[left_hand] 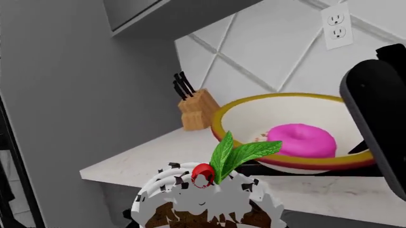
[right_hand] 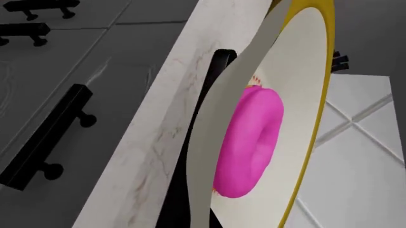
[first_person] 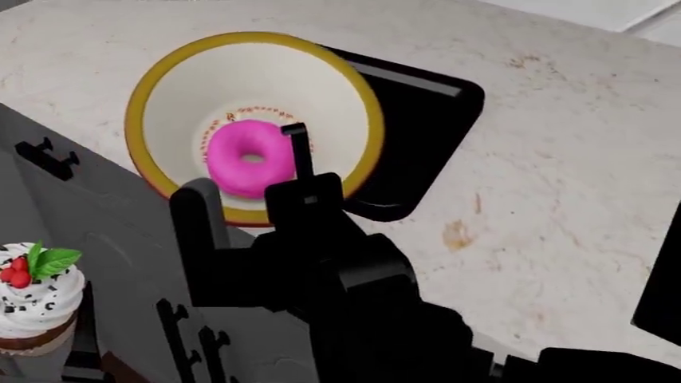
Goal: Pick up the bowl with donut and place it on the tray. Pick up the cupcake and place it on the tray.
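Showing the placing of the bowl (first_person: 255, 88), upper left of the head view, with the pink donut (first_person: 250, 157) lying in its base. The bowl overlaps the left end of the black tray (first_person: 426, 112), which lies on the pale countertop (first_person: 553, 183); whether the bowl rests on the tray or hangs just above it cannot be told. The right gripper (first_person: 266, 187), centre frame, has one finger reaching inside the near rim and the other outside it, so it appears clamped on the bowl. The cupcake (first_person: 37, 299), lower left, sits off the counter edge; in the left wrist view it fills the lower centre close to the camera, suggesting the left gripper (left_hand: 209, 223) grasps it, though its fingers are hidden. Judged next: seat the bowl fully inside the tray rim, release, then bring the cupcake to the bare right part of the tray.
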### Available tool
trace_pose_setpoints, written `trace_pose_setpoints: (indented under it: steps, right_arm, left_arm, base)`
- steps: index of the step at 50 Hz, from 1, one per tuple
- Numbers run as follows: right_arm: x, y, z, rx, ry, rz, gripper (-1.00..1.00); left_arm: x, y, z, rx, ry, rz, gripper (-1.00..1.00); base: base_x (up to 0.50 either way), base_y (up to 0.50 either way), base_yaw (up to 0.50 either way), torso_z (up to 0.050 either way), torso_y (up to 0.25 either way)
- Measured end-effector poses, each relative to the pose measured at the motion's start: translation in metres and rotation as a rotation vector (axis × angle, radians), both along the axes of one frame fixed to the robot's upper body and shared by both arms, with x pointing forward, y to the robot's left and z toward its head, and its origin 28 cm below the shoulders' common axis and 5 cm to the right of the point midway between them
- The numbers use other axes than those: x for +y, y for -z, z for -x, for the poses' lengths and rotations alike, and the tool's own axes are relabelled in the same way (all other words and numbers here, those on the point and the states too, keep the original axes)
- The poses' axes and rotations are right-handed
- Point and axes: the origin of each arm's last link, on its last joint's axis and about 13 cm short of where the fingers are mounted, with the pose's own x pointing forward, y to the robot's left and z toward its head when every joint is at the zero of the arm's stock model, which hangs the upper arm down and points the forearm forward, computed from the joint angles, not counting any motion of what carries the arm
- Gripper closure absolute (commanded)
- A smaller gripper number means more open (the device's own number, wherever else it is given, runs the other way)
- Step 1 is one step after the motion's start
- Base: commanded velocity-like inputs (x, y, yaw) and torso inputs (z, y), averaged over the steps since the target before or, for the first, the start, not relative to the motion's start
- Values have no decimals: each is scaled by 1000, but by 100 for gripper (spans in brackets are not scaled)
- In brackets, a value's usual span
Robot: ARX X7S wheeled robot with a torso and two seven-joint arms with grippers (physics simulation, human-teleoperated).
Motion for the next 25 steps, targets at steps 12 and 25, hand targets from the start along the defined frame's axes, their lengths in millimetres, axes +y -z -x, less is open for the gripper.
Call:
trace_pose_setpoints:
  steps: [12, 25]
  right_arm:
    - [-3, -5, -2, 0, 16, 11, 100]
    - [-4, -10, -4, 2, 25, 21, 100]
  left_arm:
    - [1, -5, 2, -9, -7, -7, 100]
    - [0, -14, 5, -24, -10, -32, 100]
  base:
    - [0, 0, -500, 0, 1]
    - [0, 0, -500, 1, 1]
